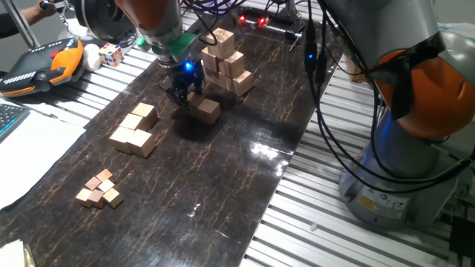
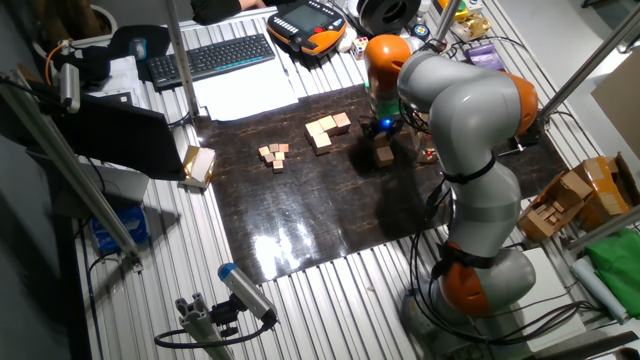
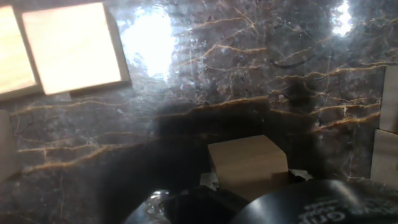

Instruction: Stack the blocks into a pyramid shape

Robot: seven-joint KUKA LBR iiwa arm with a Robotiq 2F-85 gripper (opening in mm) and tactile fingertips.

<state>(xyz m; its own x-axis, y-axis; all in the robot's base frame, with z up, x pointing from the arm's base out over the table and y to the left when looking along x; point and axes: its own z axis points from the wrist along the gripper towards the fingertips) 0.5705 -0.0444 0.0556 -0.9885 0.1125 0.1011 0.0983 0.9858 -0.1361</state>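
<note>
A stepped group of mid-sized tan blocks [image 1: 136,130] lies on the dark mat, left of centre; it also shows as blocks [image 2: 325,130] in the other fixed view. One more block [image 1: 207,110] rests on the mat just right of them. My gripper [image 1: 185,95] hangs low at this block, fingers pointing down. In the hand view the block [image 3: 247,163] sits close against the dark fingers at the bottom edge. The fingers most likely clasp it.
A taller stack of bigger cubes [image 1: 226,63] stands right behind the gripper. Several tiny cubes [image 1: 99,189] lie near the mat's front left. A teach pendant [image 1: 41,65] and a Rubik's cube [image 1: 111,53] sit beyond the mat. Bright cube tops [image 3: 71,46] fill the hand view's upper left.
</note>
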